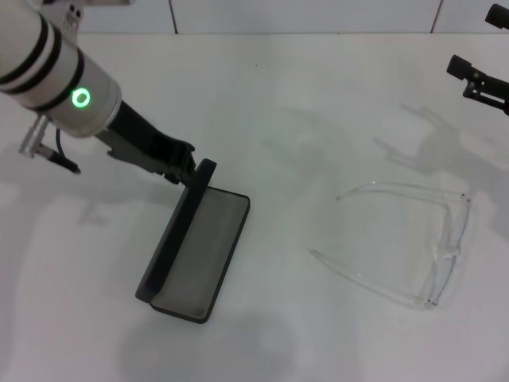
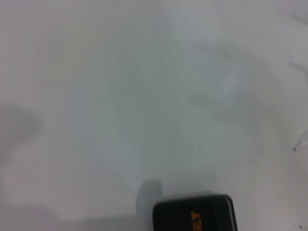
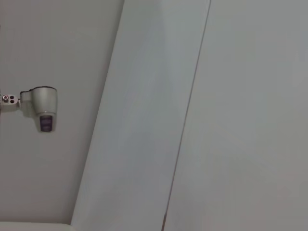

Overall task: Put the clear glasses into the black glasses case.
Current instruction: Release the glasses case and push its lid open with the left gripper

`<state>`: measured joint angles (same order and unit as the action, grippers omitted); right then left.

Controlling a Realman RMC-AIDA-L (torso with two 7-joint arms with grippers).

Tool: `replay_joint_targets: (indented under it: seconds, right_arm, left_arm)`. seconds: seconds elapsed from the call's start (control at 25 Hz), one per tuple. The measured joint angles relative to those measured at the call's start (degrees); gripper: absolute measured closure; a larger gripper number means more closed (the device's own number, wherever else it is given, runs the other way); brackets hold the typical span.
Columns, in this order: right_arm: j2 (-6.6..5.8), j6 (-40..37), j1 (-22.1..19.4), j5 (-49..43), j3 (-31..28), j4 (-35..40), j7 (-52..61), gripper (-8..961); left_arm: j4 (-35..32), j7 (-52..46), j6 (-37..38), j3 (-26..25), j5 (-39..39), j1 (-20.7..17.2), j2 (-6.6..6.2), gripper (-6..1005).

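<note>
Glasses case first: the black glasses case [image 1: 199, 255] lies open on the white table [image 1: 318, 95], grey lining up, lid raised on its left edge. Our left gripper [image 1: 191, 163] sits at the lid's far end, not clamped on it. The clear glasses [image 1: 413, 239] lie well apart to the right, arms unfolded. Our right gripper [image 1: 477, 79] hangs at the far right edge; it is open.
</note>
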<state>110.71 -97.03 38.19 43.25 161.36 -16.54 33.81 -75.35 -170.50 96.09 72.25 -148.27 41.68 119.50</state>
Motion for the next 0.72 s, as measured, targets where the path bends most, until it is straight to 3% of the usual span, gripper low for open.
replay_joint_targets:
  seconds: [0.32, 0.56, 0.72]
  right_arm:
    - [0.23, -0.01, -0.60, 0.16, 0.00, 0.10, -0.16, 112]
    - [0.24, 0.25, -0.92, 0.21, 0.00, 0.10, -0.54, 112]
    - [0.51, 1.79, -0.98, 0.26, 0.00, 0.10, -2.42, 112]
  left_arm:
    - [1.83, 6.02, 0.10, -5.13, 3.36, 2.60, -0.56, 842]
    - [2.87, 7.39, 2.40, -10.63, 14.61, 2.80, -2.68, 839]
    - [5.31, 12.11, 2.83, -14.65, 23.28, 2.82, -3.31, 779]
